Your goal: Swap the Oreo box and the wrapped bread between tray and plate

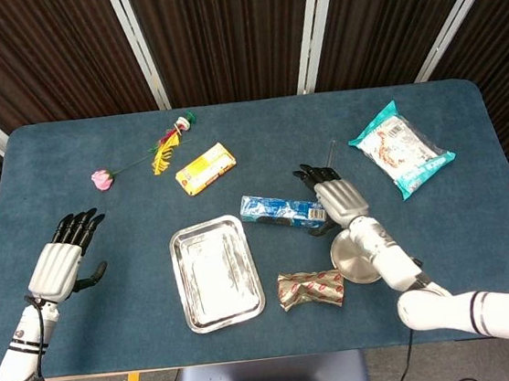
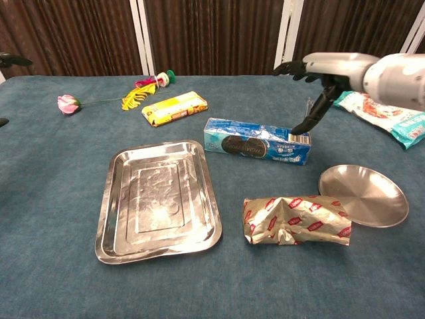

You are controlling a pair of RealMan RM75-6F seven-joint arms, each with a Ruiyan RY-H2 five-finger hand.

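Your right hand (image 2: 323, 73) is hovering just above the right end of the Oreo box (image 2: 257, 141), with the fingers spread apart and holding nothing; the thumb is hanging down toward the top edge of the box, but from these views I cannot tell if it is already touching. The Oreo box is lying flat on the table (image 1: 93, 227), between the tray (image 2: 158, 199) and the plate (image 2: 364, 195), on neither of them, and a little farther from you than both. Its long axis is running left to right across the table, slightly slanted, so the left end is pointing toward the far corner of the tray and the right end is lying under your hand. The wrapped bread (image 2: 296, 220) is resting on the table too, just left of the plate and, it seems, touching its rim, with its long axis also going left to right. Both the tray and the plate are standing empty. Your left hand (image 1: 60, 261) is waiting open, well apart at the left edge, so the right hand is much the nearer one to the box. In my judgement the next move is asking you to lower the right hand and close the fingers across the short width of the box, not along its length.
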